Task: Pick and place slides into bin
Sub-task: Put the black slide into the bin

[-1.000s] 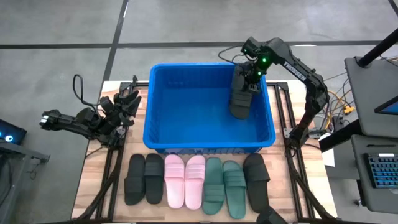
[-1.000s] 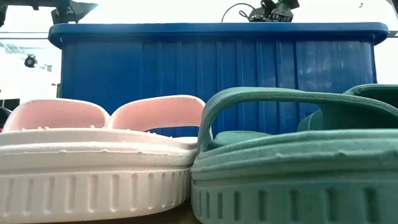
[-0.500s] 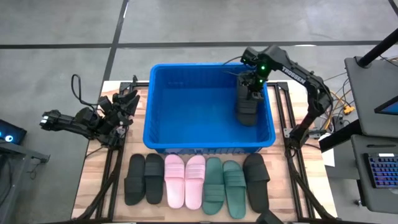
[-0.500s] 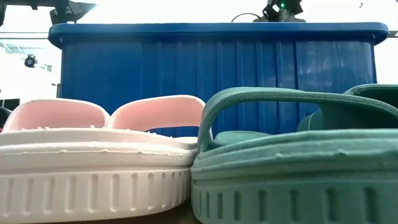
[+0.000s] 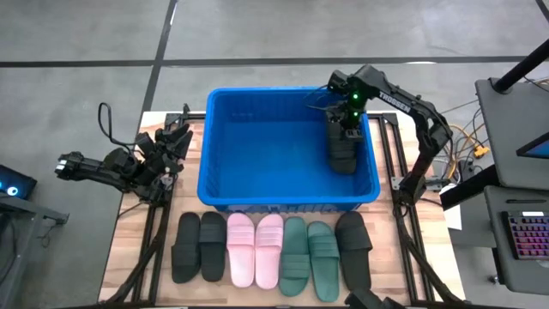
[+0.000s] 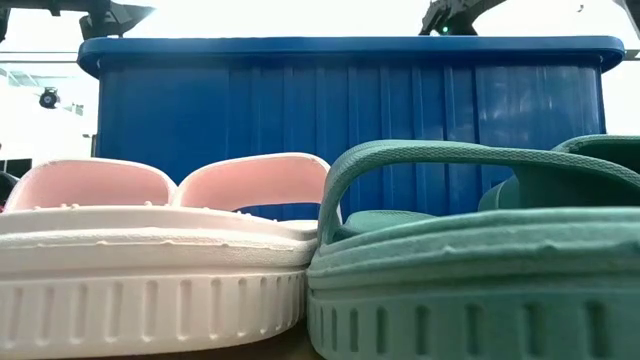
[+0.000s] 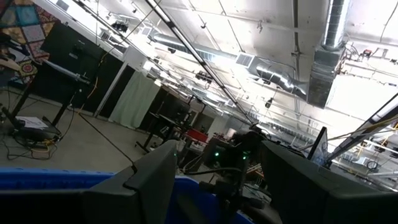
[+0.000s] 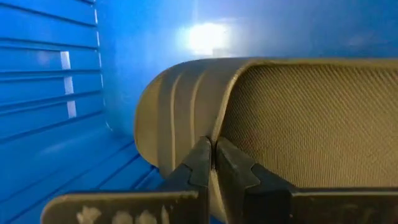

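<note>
Wooden table with big bright blue plastic bin.
"TROSSEN" marks right arm; right gripper pinches black rubber slide inside; left gripper spread.

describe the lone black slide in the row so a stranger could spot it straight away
Find the blue bin in the table's middle; a row of seven slides lies along its near side. The lone black slide is at the row's right end, beside the green pair. The other two black slides sit together at the left end, while this one has no black partner beside it.
</note>
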You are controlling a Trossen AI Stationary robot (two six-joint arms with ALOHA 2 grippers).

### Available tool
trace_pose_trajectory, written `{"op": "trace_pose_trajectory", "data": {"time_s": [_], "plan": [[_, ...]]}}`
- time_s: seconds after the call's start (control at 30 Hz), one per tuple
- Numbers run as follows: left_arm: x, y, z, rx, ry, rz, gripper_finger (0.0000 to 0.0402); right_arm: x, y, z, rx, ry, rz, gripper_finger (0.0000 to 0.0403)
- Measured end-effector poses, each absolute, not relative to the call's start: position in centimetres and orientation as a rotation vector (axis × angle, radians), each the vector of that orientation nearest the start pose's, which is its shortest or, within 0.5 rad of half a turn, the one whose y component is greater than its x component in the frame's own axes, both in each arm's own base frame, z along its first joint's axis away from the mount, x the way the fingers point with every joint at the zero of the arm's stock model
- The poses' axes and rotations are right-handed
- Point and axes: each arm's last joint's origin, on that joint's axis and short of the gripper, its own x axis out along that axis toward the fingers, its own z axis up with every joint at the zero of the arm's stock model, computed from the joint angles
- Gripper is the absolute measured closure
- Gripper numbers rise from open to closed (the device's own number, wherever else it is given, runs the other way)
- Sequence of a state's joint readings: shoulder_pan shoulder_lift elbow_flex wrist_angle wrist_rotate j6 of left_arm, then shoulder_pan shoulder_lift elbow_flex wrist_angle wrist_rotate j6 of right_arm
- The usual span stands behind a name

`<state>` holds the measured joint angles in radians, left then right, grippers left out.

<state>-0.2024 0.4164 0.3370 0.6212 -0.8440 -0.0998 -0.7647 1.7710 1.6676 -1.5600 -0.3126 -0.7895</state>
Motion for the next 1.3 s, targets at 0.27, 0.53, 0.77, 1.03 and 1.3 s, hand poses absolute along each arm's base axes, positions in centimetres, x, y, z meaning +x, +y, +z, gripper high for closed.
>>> {"op": "trace_pose_trajectory", "data": {"time_s": [0.27, 0.53, 0.77, 1.03, 1.3], "plan": [[10.4, 0.1, 29.6, -0.370, -0.509, 0.603, 0.0185, 24.3, -22.2, 27.9, 0.249, 1.449, 0.268, 0.0394], [10.4, 0.1, 29.6, -0.370, -0.510, 0.603, 0.0185, 24.2, -23.1, 26.6, 0.297, 1.471, 0.272, 0.0394], [10.4, 0.1, 29.6, -0.368, -0.509, 0.603, 0.0185, 23.4, -24.0, 26.6, 0.338, 1.421, 0.280, 0.0394], [10.4, 0.1, 29.6, -0.368, -0.509, 0.602, 0.0185, 23.0, -24.4, 26.5, 0.347, 1.407, 0.276, 0.0394], [10.4, 0.1, 29.6, -0.368, -0.509, 0.602, 0.0185, 23.3, -24.4, 25.9, 0.421, 1.383, 0.306, 0.0394]]}}
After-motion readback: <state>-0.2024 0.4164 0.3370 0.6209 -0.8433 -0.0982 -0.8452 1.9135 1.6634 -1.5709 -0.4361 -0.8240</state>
